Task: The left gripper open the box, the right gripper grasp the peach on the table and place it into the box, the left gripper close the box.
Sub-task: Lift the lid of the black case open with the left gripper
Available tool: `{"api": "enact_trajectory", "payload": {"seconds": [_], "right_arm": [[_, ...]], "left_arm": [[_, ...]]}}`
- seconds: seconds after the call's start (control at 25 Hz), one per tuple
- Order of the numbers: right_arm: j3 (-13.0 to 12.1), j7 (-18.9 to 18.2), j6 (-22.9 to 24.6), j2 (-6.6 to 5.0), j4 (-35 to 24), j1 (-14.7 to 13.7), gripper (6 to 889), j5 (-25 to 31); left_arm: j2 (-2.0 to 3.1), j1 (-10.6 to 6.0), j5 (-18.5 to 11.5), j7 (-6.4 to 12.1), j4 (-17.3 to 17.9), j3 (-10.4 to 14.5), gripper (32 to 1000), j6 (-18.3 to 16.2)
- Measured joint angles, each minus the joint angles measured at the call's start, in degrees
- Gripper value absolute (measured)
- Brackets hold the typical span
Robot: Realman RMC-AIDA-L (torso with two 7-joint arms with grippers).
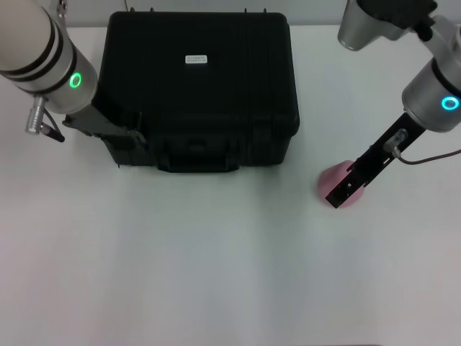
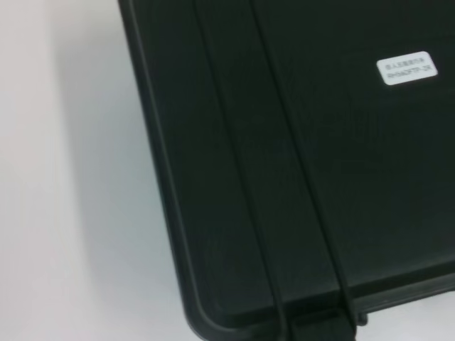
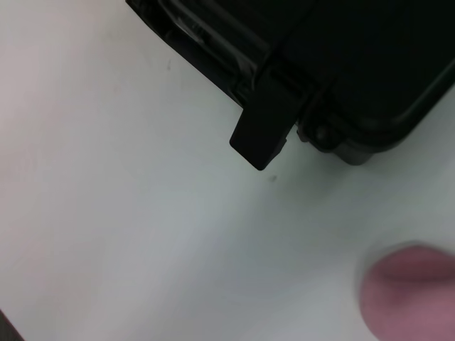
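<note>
Head view | black case [image 1: 198, 79] shut, far-centre on counter [image 1: 216, 274] | left claw [image 1: 119, 133] at its near-left corner, fingers unreadable | right claw [image 1: 344, 189] over peach [image 1: 333, 182], grip unclear | risk: peach rolling if nudged off-centre

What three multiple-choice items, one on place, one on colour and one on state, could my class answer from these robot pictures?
1. Where is the peach?
A. on the box lid
B. on the table, on the box's right
C. inside the box

2. What colour is the ring on the left arm?
A. green
B. red
C. white

3. How is the box?
A. lid wide open
B. lying on its side
C. lid down

Answers:
1 B, the head view shows it on the table at the right end effector.
2 A, it glows green above the left end effector.
3 C, lid and white label face up.
</note>
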Motion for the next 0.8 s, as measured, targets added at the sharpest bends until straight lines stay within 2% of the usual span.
{"api": "enact_trajectory", "payload": {"seconds": [0.16,0.48,0.8], "right_arm": [[-0.05,0.0,0.0,0.0,0.02,0.0,858,0.0],[0.0,0.0,0.0,0.0,0.02,0.0,858,0.0],[-0.04,0.0,0.0,0.0,0.02,0.16,858,0.0]], "left_arm": [[-0.07,-0.13,0.95,-0.14,0.0,0.01,490,-0.16],[-0.05,-0.06,0.66,0.27,0.53,-0.01,390,-0.4],[-0.04,-0.11,0.65,0.32,0.59,-0.01,382,-0.69]]}}
